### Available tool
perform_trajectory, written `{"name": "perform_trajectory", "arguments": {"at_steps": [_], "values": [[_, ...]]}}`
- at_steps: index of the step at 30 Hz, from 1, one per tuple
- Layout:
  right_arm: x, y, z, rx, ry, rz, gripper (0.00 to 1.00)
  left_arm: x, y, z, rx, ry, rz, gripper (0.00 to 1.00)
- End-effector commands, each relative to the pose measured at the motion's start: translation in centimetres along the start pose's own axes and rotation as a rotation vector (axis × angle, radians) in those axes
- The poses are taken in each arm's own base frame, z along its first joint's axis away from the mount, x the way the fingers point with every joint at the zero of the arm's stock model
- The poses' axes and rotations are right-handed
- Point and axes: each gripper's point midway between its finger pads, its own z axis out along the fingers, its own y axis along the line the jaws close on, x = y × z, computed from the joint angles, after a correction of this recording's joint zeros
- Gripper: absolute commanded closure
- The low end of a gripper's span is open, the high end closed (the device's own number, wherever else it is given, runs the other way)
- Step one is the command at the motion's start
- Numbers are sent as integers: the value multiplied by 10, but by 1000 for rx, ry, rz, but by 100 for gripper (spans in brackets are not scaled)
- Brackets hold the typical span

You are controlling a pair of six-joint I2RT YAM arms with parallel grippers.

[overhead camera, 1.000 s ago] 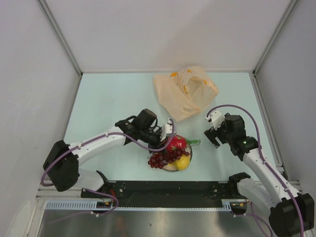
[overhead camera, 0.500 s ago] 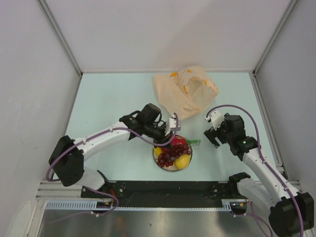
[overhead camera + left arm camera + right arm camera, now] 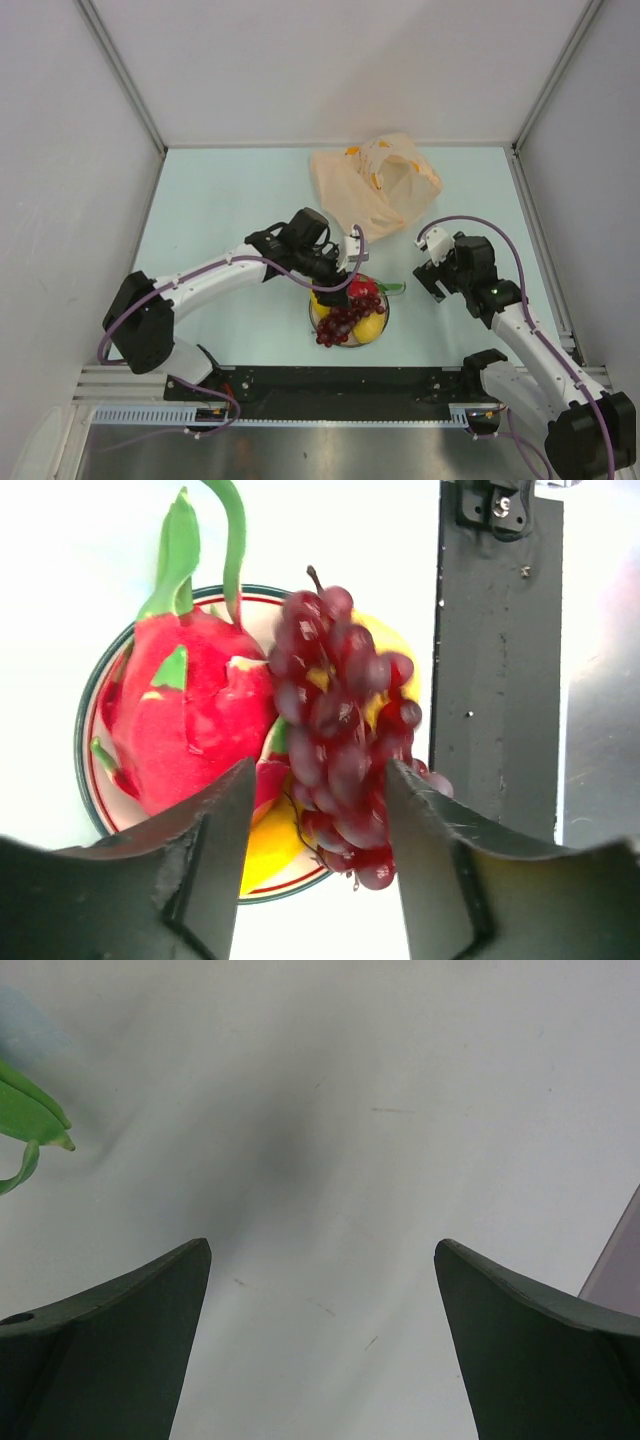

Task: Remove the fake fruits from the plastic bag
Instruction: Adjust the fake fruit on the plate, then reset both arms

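This looks like a robotics lab cell, not a home. Plain white panels [image 3: 330,70] in aluminium posts [image 3: 120,72] box in a pale green table [image 3: 220,200]. The left arm [image 3: 200,283] and right arm [image 3: 525,330], strung with purple cables [image 3: 470,220], stand on a black base rail [image 3: 340,380]. Fake fruits [image 3: 350,312] fill a plate [image 3: 82,742].

The left arm [image 3: 210,275] is stretching inward, the left gripper [image 3: 320,780] pointing down with jaws parted. The right arm [image 3: 525,330] is bending at the elbow, the right gripper [image 3: 320,1250] gaping wide.
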Motion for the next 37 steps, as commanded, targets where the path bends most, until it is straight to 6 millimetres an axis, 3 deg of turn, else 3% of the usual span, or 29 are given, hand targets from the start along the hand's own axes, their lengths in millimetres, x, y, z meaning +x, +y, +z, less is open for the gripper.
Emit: {"name": "perform_trajectory", "arguments": {"at_steps": [1, 3, 5, 6, 9, 10, 12, 13, 15, 17, 18, 19, 20, 22, 23, 24, 26, 28, 32, 37], "values": [[-17, -12, -1, 57, -65, 6, 0, -36, 1, -14, -53, -77, 37, 31], [-28, -18, -3, 75, -94, 1, 0, -46, 1, -25, -88, -88, 48, 15], [-36, -21, -2, 75, -98, -5, 0, -70, 5, -45, -149, -134, 87, 6], [-49, -26, -5, 79, -121, -9, 0, -82, 10, -57, -192, -152, 103, 0], [-64, -25, 1, 44, -117, -18, 0, -102, 30, -95, -314, -199, 132, 0], [-80, -29, -2, 46, -142, -24, 0, -105, 37, -105, -349, -208, 135, 0], [-89, -27, 4, 24, -134, -32, 0, -109, 57, -139, -446, -240, 116, 0], [-105, -28, 2, 16, -162, -43, 0, -107, 69, -152, -513, -239, 91, 0], [-114, -27, 6, 3, -152, -34, 0, -95, 96, -182, -650, -255, -5, 0], [-139, -46, -2, 54, -188, 88, 0, -71, 126, -218, -856, -228, -107, 0], [-142, -56, 3, 85, -170, 160, 0, -56, 135, -226, -927, -215, -179, 0], [-143, -67, 1, 108, -160, 233, 0, -43, 144, -242, -1025, -199, -230, 0], [-156, -98, -10, 172, -200, 411, 0, -28, 152, -258, -1094, -197, -293, 0], [-151, -121, -11, 181, -194, 572, 0, -1, 158, -271, -1188, -232, -444, 0], [-143, -143, -16, 214, -204, 718, 0, 14, 163, -286, -1256, -246, -513, 0], [-147, -139, -17, 150, -216, 755, 0, 30, 163, -282, -1262, -264, -593, 0], [-144, -132, -16, 146, -188, 811, 0, 40, 161, -292, -1296, -298, -623, 0], [-139, -131, -22, 203, -166, 807, 0, 53, 161, -287, -1306, -265, -612, 0], [-138, -124, -26, 239, -174, 760, 0, 50, 168, -287, -1311, -287, -609, 0], [-153, -113, -10, 195, -191, 637, 0, 25, 172, -297, -1295, -330, -575, 0]]}}
